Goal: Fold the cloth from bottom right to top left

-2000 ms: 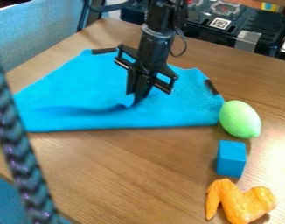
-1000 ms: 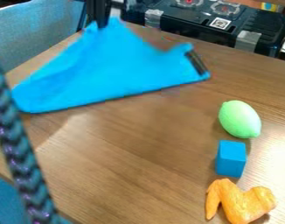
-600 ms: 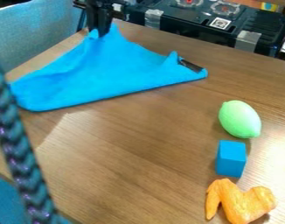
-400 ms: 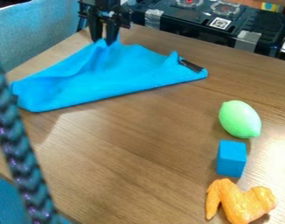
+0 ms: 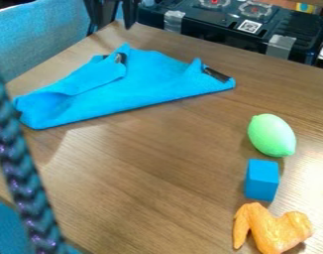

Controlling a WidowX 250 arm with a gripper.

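The fold looks essentially done, the cloth (image 5: 141,82) lying doubled over in a rough, rumpled triangle on the upper-left part of the desk (image 5: 157,173) below the claw (image 5: 116,25), which is open and empty, leaving perhaps only some smoothing.

My black gripper (image 5: 114,24) hung at the far edge of the scene, left of the middle. I had its two fingers (image 5: 130,14) pointing down and standing apart, one to the left and one to the right, a gap between them, both close to upright with their tips lowest.
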